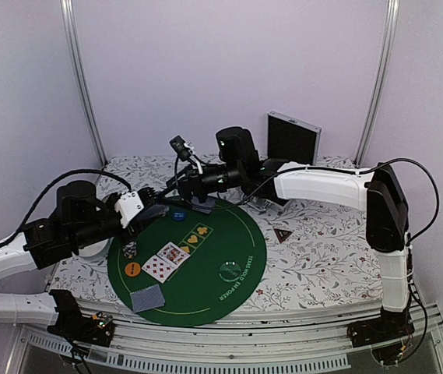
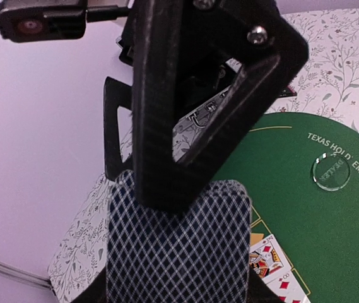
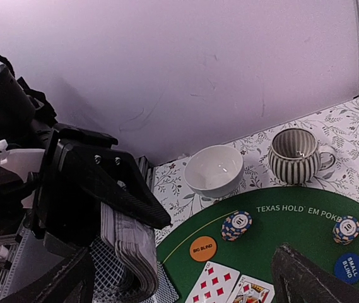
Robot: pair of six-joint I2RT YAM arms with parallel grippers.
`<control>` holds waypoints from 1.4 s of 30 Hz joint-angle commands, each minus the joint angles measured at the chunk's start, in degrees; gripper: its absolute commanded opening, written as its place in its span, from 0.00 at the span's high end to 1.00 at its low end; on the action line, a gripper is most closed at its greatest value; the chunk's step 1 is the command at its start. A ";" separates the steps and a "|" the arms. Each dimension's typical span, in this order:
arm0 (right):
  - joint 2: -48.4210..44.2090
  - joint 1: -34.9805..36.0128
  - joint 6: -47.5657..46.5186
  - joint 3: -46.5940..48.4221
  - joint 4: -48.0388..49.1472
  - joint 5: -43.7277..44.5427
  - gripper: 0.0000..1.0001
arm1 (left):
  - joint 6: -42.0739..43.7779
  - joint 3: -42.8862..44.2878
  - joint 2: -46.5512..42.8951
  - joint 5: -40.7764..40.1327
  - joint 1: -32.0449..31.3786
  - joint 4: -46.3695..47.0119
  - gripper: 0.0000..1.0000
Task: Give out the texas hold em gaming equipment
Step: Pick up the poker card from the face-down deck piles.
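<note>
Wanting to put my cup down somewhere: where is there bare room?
Free: floral cloth between the green mat and right arm, past the triangle; mat's right side around the dealer disc. Crowded: mat's left half, with face-up cards, chips, orange disc.

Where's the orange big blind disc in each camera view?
Top external: orange disc at the green mat's left edge, left of the face-up cards.
Left wrist: not in it.
Right wrist: the disc sits bottom centre, lower left of a chip stack.
Shared landmark: the green mat, in all three.
</note>
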 commanded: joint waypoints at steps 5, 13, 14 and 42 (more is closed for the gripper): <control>6.23 1.39 0.04 8.47 -8.84 2.39 0.04 | 0.04 0.07 -0.44 0.85 0.50 1.01 0.55; 4.34 0.29 -3.10 7.62 -13.41 9.74 0.11 | -0.08 0.07 -0.55 1.10 0.50 0.95 0.55; 3.77 -0.04 -2.85 7.20 -13.51 10.27 0.13 | -0.09 0.07 -0.55 1.08 0.48 0.96 0.55; -2.94 0.78 -8.41 7.04 -19.31 2.50 0.98 | -0.15 -0.09 -0.11 1.35 0.49 0.86 0.55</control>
